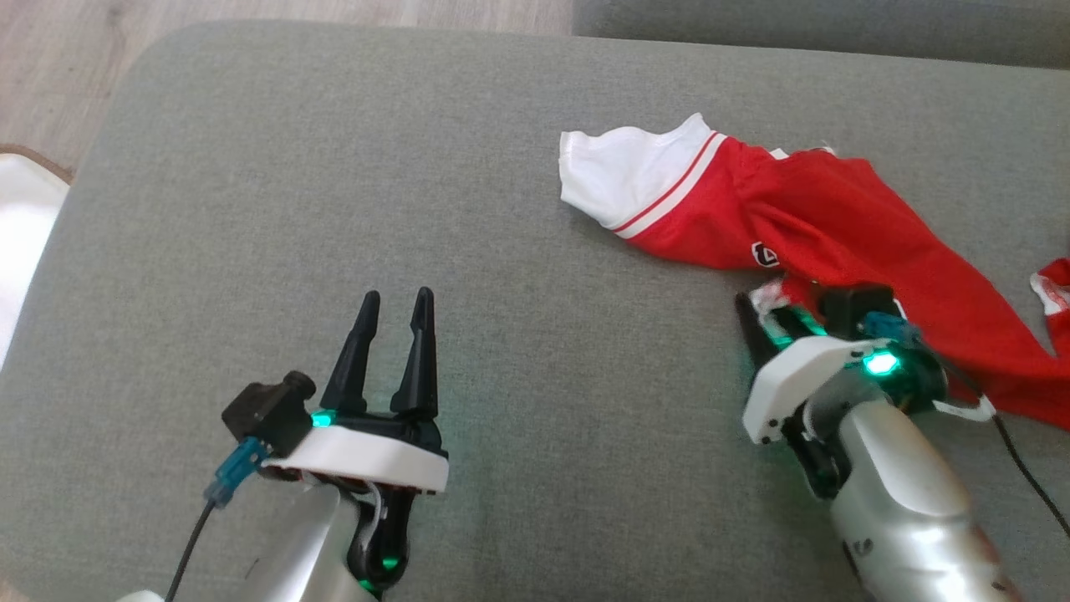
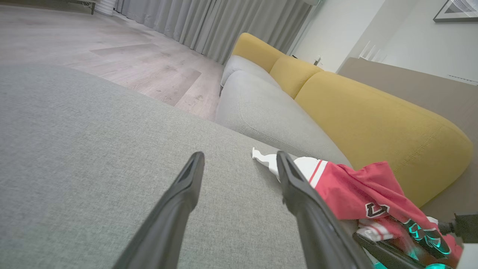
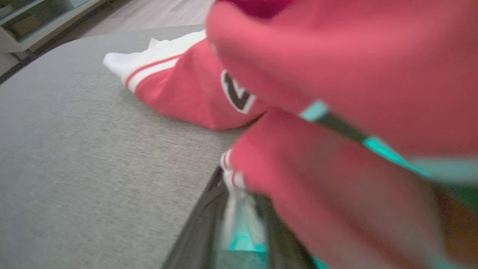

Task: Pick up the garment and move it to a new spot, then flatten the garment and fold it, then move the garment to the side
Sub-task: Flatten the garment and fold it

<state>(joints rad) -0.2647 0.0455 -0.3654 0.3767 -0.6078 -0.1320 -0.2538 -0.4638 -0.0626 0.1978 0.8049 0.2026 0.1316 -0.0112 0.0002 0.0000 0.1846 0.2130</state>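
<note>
Garment (image 1: 836, 217) on cushion (image 1: 334, 209), R side

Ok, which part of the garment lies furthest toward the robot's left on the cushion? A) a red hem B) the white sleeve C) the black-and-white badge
B: in the head view the white sleeve ends the garment on that side, with bare grey cushion beyond it.
</note>
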